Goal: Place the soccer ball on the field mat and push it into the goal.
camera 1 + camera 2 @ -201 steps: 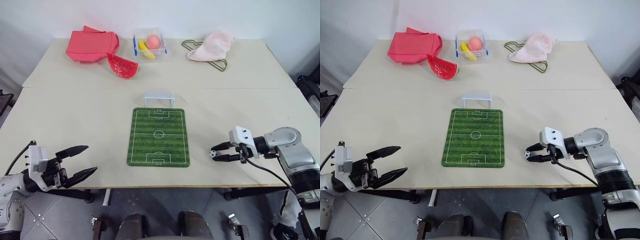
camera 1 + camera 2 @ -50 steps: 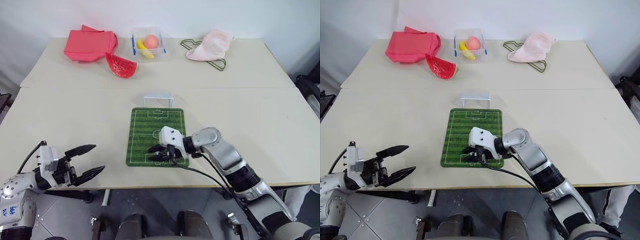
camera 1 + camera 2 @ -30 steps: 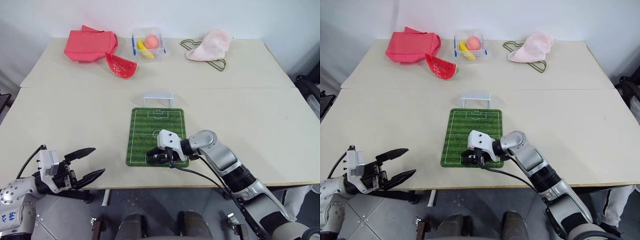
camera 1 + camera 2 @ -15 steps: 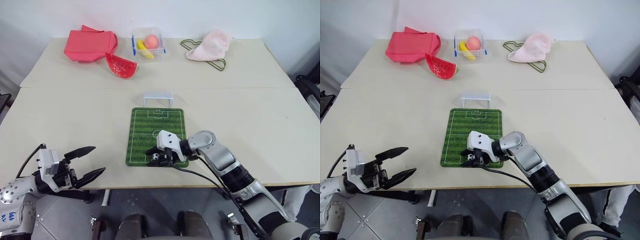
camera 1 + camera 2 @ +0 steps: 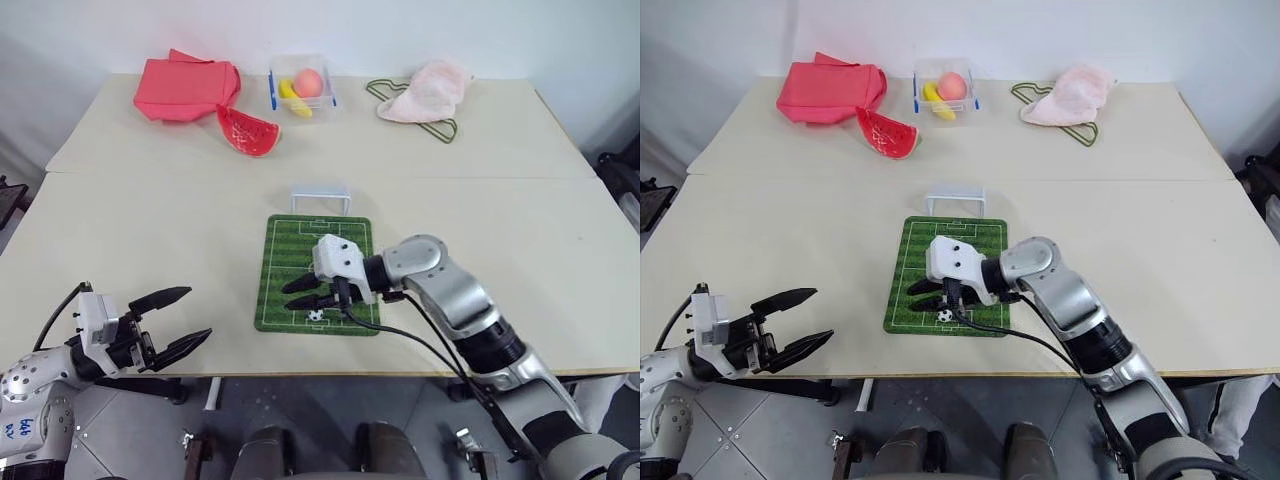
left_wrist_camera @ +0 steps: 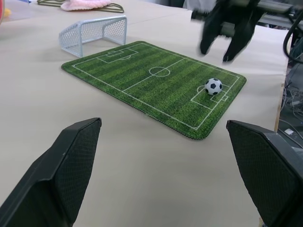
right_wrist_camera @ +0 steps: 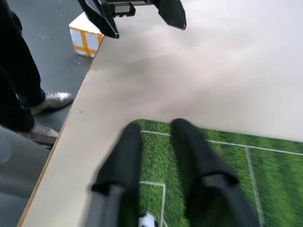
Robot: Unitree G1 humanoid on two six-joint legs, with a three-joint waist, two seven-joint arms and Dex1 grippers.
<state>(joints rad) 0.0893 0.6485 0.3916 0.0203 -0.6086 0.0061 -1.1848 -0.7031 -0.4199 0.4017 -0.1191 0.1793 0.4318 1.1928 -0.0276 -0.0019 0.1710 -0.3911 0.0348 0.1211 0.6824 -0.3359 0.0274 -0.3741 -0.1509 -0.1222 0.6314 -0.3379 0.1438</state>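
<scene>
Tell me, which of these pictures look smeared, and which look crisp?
In the right wrist view, the right gripper is smeared by motion blur, and the table beyond looks soft. In the left wrist view, the soccer ball and the field mat are crisp, while the other gripper's dark fingers above them are blurred.

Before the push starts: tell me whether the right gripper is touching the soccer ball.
Apart. In the left wrist view the right gripper hangs above the field mat, with bare green turf showing between its fingertips and the soccer ball.
</scene>
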